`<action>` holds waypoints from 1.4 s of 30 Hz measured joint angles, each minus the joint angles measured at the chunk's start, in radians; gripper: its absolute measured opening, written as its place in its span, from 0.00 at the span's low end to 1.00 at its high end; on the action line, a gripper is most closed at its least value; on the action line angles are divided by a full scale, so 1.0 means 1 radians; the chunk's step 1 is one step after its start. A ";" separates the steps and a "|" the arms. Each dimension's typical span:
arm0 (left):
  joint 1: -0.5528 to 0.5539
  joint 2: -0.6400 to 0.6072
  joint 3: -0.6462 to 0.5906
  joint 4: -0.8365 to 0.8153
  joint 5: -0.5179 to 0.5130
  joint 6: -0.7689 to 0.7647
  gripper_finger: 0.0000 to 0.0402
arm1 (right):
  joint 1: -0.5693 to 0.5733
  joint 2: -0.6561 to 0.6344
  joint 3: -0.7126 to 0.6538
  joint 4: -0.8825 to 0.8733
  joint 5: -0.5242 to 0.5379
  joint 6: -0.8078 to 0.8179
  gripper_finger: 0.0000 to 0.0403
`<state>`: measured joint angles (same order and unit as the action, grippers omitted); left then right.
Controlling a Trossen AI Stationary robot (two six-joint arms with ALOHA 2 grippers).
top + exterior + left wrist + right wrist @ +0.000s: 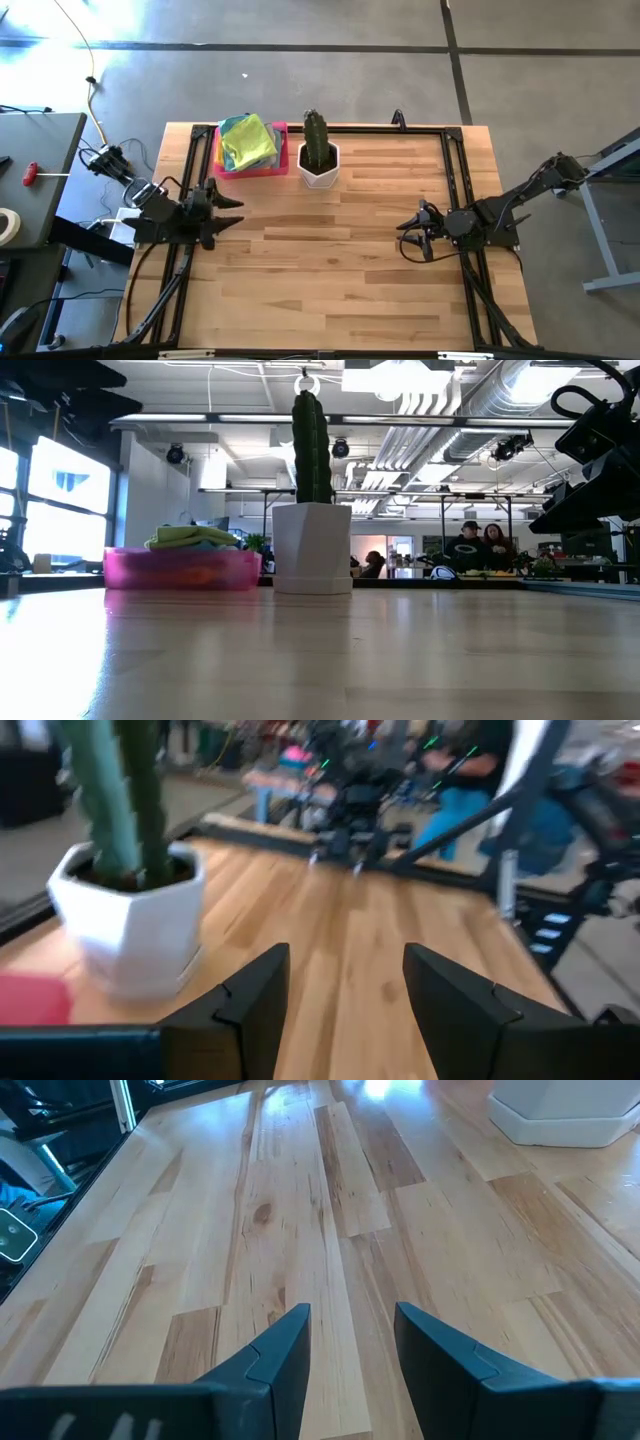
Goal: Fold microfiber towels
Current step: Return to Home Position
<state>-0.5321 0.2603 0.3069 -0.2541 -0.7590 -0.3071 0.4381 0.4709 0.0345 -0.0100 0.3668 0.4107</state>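
The microfiber towels [247, 142] lie stacked in a pink tray [278, 171] at the table's far left. Lime green and yellow cloth is on top, and a little blue shows at the edge. In the low view the pile [190, 538] rises just above the tray's wall [180, 572]. My left gripper [238, 213] hovers near the table's left edge, on the near side of the tray. It is open [345, 965], with nothing between its fingers. My right gripper [404, 236] stands open [352, 1320] over bare wood near the right edge.
A cactus in a white pot [319, 165] stands right of the tray at the far edge, also seen in the left wrist view [130, 920]. A black frame [455, 170] runs along the table's edges. Bare wood [320, 260] lies between the two grippers. People sit beyond the table [475, 545].
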 joint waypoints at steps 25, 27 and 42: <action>-0.059 -0.194 -0.293 0.386 0.093 0.148 0.47 | 0.000 0.000 0.000 0.000 0.000 0.000 0.34; -0.059 -0.194 -0.293 0.385 0.093 0.180 0.47 | 0.000 0.000 0.000 0.000 0.000 0.000 0.34; -0.028 -0.194 -0.293 0.363 -0.026 0.475 0.47 | 0.000 0.000 0.000 0.000 0.000 0.000 0.34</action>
<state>-0.5605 0.0666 0.0143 0.1092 -0.7854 0.1680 0.4381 0.4709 0.0345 -0.0104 0.3668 0.4109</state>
